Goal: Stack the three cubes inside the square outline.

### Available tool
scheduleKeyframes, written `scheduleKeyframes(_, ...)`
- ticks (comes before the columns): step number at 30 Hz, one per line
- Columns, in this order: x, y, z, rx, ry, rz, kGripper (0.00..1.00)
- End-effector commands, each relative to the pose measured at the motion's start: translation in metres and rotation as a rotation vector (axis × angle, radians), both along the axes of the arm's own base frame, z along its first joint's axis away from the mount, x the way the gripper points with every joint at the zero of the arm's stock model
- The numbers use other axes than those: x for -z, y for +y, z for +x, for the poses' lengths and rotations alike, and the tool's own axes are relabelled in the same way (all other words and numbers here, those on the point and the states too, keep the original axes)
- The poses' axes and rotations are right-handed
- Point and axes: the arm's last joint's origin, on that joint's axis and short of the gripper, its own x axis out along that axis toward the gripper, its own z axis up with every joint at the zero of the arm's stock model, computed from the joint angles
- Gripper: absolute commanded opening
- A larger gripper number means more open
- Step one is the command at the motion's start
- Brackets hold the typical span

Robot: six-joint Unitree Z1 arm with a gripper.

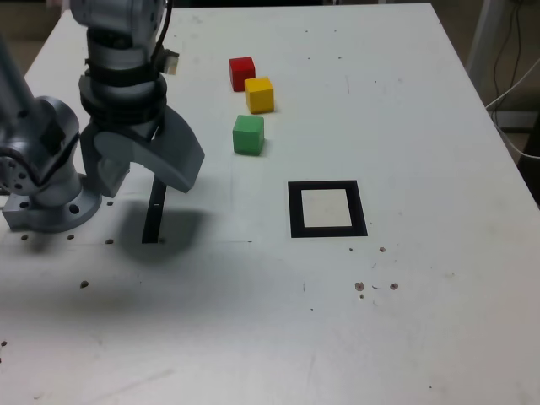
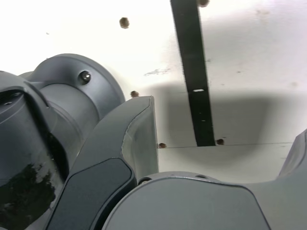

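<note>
pincer (image 1: 139, 173) open, cubes (image 1: 252, 105) outside outline (image 1: 327, 208)

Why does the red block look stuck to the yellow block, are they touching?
Cannot tell. In the exterior view the red block and yellow block meet corner to corner with no visible gap.

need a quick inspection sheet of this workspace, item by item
surface: white table, scuffed, with small dark specks.
job's things: red cube, yellow cube and green cube sit unstacked in a loose line, all outside the square outline, whose white centre is bare.
clutter: thin black strip on the table under the arm.
grippers: hand open, holding nothing, above the strip, away from the cubes.
cables: white and dark cables off the table at the exterior view's right.
surroundings: floor beyond the table; little else visible.
</note>
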Motion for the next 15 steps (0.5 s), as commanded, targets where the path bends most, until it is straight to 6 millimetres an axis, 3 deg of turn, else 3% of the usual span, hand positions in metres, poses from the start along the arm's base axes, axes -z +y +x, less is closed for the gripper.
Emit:
scheduleKeyframes(1,0.0003,-0.0001,-0.0018,-0.005,0.004,-0.003,0.99)
scheduleKeyframes(15,0.0036,-0.0013,-0.0016,-0.03,0.04,-0.015,0.99)
